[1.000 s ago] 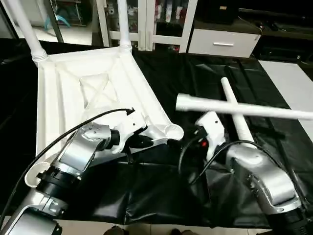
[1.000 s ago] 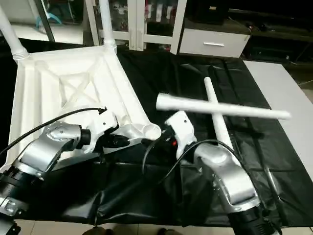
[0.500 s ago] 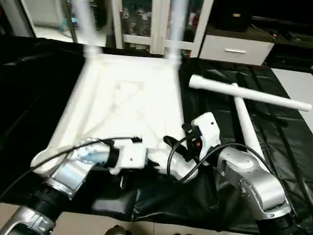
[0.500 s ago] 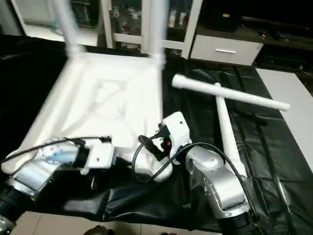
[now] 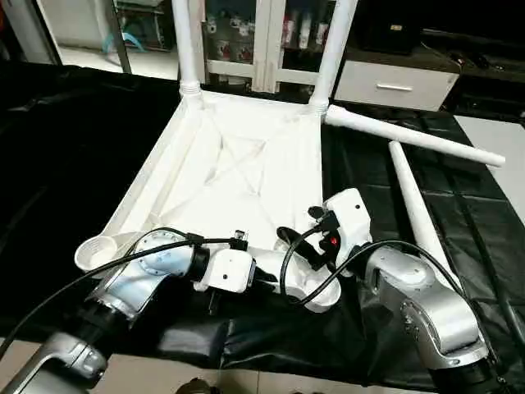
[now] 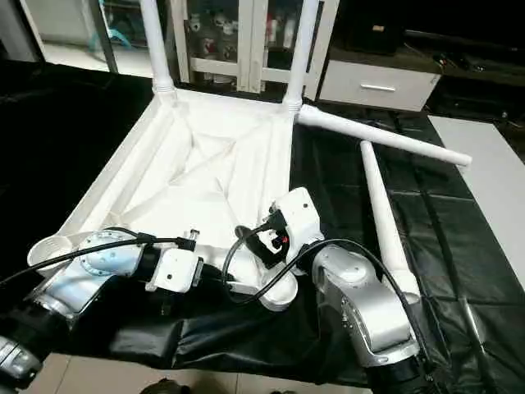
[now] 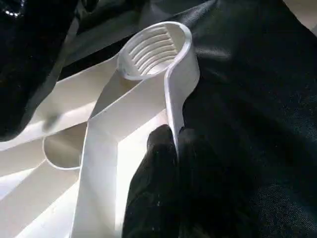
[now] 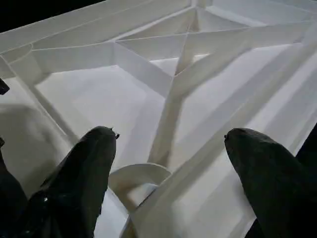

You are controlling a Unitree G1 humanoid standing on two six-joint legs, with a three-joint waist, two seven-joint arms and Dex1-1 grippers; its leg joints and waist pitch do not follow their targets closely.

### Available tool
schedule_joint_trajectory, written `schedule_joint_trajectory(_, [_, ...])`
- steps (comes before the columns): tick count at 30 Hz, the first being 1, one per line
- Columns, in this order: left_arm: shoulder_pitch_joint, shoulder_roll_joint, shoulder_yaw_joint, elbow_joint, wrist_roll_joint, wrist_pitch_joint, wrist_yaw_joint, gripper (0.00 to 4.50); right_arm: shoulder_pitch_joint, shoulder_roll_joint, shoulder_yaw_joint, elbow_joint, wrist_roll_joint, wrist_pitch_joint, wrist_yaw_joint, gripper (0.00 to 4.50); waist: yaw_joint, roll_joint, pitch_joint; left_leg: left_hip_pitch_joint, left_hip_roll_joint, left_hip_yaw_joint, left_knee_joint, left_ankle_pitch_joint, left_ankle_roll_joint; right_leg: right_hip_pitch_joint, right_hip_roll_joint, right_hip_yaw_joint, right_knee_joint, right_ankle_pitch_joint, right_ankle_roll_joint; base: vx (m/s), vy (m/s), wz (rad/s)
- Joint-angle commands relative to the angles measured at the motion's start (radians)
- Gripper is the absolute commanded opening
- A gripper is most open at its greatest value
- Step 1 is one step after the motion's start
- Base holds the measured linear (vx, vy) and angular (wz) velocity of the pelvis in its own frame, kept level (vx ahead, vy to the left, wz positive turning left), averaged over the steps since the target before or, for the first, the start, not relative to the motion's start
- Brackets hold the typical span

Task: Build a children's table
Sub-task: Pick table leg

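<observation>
Just ahead of my left gripper [image 7: 173, 148], pinched on the table top's rim [image 7: 171, 99], an empty socket [image 7: 151, 52] waits; right gripper [image 8: 171, 144] spread. Next: fetch a loose leg [image 5: 418, 209].

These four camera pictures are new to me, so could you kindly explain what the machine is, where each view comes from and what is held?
It is a humanoid robot with two silver arms. Two views look down from its head; the other two sit on its wrists. An upturned white table top lies on a black sheet, with two legs already standing in its far corners and two loose legs lying at the right. The left gripper pinches the top's near rim beside an empty corner socket. The right gripper hovers open above the ribbed underside, holding nothing.
</observation>
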Motion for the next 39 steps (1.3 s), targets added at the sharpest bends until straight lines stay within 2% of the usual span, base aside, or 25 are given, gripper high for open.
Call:
schedule_joint_trajectory(1, [-0.020, -0.019, -0.038, 0.018, 0.025, -0.064, -0.014, 0.00, 0.011, -0.005, -0.020, -0.007, -0.006, 0.004, 0.001, 3.88, -0.007, 0.007, -0.074, 0.029, 0.091, -0.047, -0.088, -0.321, -0.075, 0.027, -0.090, 0.071, -0.068, -0.339, -0.159, 0.000, 0.000, 0.00])
schedule_joint_trajectory(5, [-0.030, -0.027, -0.049, 0.042, 0.026, -0.111, -0.022, 0.00, 0.013, -0.004, -0.018, -0.007, -0.007, 0.002, -0.001, 3.88, -0.004, 0.007, -0.075, 0.030, 0.092, -0.049, -0.087, -0.331, -0.080, 0.026, -0.094, 0.072, -0.070, -0.365, -0.150, 0.000, 0.000, 0.00])
schedule_joint_trajectory(9, [-0.039, -0.040, -0.050, 0.060, 0.025, -0.136, -0.024, 0.00, 0.014, -0.002, -0.014, -0.006, -0.009, 0.000, -0.002, 3.88, 0.000, 0.008, -0.078, 0.028, 0.093, -0.046, -0.086, -0.295, -0.076, 0.027, -0.090, 0.071, -0.060, -0.297, -0.163, 0.000, 0.000, 0.00])
schedule_joint_trajectory(14, [-0.042, -0.046, -0.048, 0.086, 0.034, -0.160, -0.013, 0.00, 0.019, 0.000, -0.010, -0.008, -0.010, 0.000, -0.004, 3.88, 0.003, 0.008, -0.080, 0.027, 0.091, -0.045, -0.085, -0.281, -0.073, 0.030, -0.089, 0.070, -0.055, -0.259, -0.174, 0.000, 0.000, 0.00])
schedule_joint_trajectory(22, [-0.046, -0.052, -0.044, 0.115, 0.040, -0.181, -0.001, 0.00, 0.017, 0.000, -0.007, -0.006, -0.011, 0.000, 0.000, 3.88, 0.003, 0.006, -0.077, 0.028, 0.092, -0.046, -0.085, -0.302, -0.073, 0.029, -0.092, 0.070, -0.061, -0.316, -0.161, 0.000, 0.000, 0.00])
schedule_joint_trajectory(23, [-0.044, -0.049, -0.040, 0.117, 0.041, -0.180, 0.002, 0.00, 0.016, -0.001, -0.007, -0.006, -0.012, 0.000, 0.001, 3.88, 0.003, 0.006, -0.077, 0.029, 0.092, -0.046, -0.084, -0.304, -0.075, 0.028, -0.092, 0.070, -0.061, -0.314, -0.161, 0.000, 0.000, 0.00])
schedule_joint_trajectory(24, [-0.042, -0.045, -0.035, 0.116, 0.040, -0.179, 0.006, 0.00, 0.016, -0.001, -0.007, -0.007, -0.012, 0.001, 0.000, 3.88, 0.004, 0.011, -0.078, 0.029, 0.091, -0.047, -0.084, -0.306, -0.076, 0.028, -0.092, 0.070, -0.061, -0.313, -0.161, 0.000, 0.000, 0.00])
schedule_joint_trajectory(25, [-0.040, -0.043, -0.032, 0.115, 0.039, -0.178, 0.008, 0.00, 0.015, -0.001, -0.007, -0.008, -0.012, 0.001, 0.000, 3.88, 0.002, 0.009, -0.078, 0.028, 0.092, -0.047, -0.085, -0.306, -0.077, 0.029, -0.091, 0.070, -0.061, -0.310, -0.161, 0.000, 0.000, 0.00])
schedule_joint_trajectory(26, [-0.028, -0.031, -0.023, 0.103, 0.031, -0.164, 0.007, 0.00, 0.018, -0.002, -0.006, -0.012, -0.012, 0.001, 0.000, 3.88, 0.004, 0.015, -0.079, 0.029, 0.091, -0.047, -0.084, -0.307, -0.079, 0.029, -0.091, 0.070, -0.059, -0.303, -0.163, 0.000, 0.000, 0.00])
schedule_joint_trajectory(29, [-0.013, -0.017, -0.012, 0.092, 0.027, -0.152, 0.013, 0.00, 0.024, -0.003, -0.007, -0.018, -0.012, 0.002, 0.001, 3.88, 0.001, 0.010, -0.080, 0.026, 0.091, -0.047, -0.084, -0.297, -0.076, 0.032, -0.090, 0.069, -0.056, -0.282, -0.167, 0.000, 0.000, 0.00])
schedule_joint_trajectory(31, [0.018, 0.003, 0.000, 0.071, 0.024, -0.139, 0.020, 0.00, 0.029, -0.004, -0.009, -0.022, -0.012, 0.003, 0.001, 3.88, 0.001, 0.013, -0.079, 0.025, 0.091, -0.048, -0.085, -0.300, -0.074, 0.032, -0.090, 0.070, -0.057, -0.285, -0.168, 0.000, 0.000, 0.00])
schedule_joint_trajectory(32, [0.026, 0.007, 0.002, 0.065, 0.022, -0.136, 0.021, 0.00, 0.031, -0.004, -0.009, -0.022, -0.012, 0.003, 0.001, 3.88, -0.002, 0.009, -0.080, 0.023, 0.091, -0.048, -0.085, -0.297, -0.071, 0.034, -0.089, 0.069, -0.055, -0.281, -0.169, 0.000, 0.000, 0.00])
schedule_joint_trajectory(33, [0.047, 0.016, 0.007, 0.048, 0.018, -0.127, 0.024, 0.00, 0.033, -0.003, -0.009, -0.021, -0.012, 0.002, 0.001, 3.88, -0.003, 0.009, -0.080, 0.022, 0.091, -0.048, -0.084, -0.293, -0.070, 0.034, -0.090, 0.069, -0.054, -0.277, -0.171, 0.000, 0.000, 0.00])
schedule_joint_trajectory(35, [0.078, 0.027, 0.017, 0.027, 0.017, -0.107, 0.038, 0.00, 0.033, 0.000, -0.004, -0.018, -0.015, -0.001, 0.000, 3.88, -0.012, 0.007, -0.077, 0.018, 0.090, -0.049, -0.084, -0.294, -0.060, 0.035, -0.091, 0.069, -0.056, -0.306, -0.170, 0.000, 0.000, 0.00])
schedule_joint_trajectory(39, [0.087, 0.029, 0.059, 0.042, 0.046, -0.058, 0.131, 0.00, 0.011, 0.012, -0.013, 0.000, -0.022, -0.006, -0.018, 3.88, -0.019, 0.007, -0.075, 0.024, 0.089, -0.048, -0.083, -0.316, -0.052, 0.028, -0.088, 0.070, -0.065, -0.364, -0.155, 0.000, 0.000, 0.00])
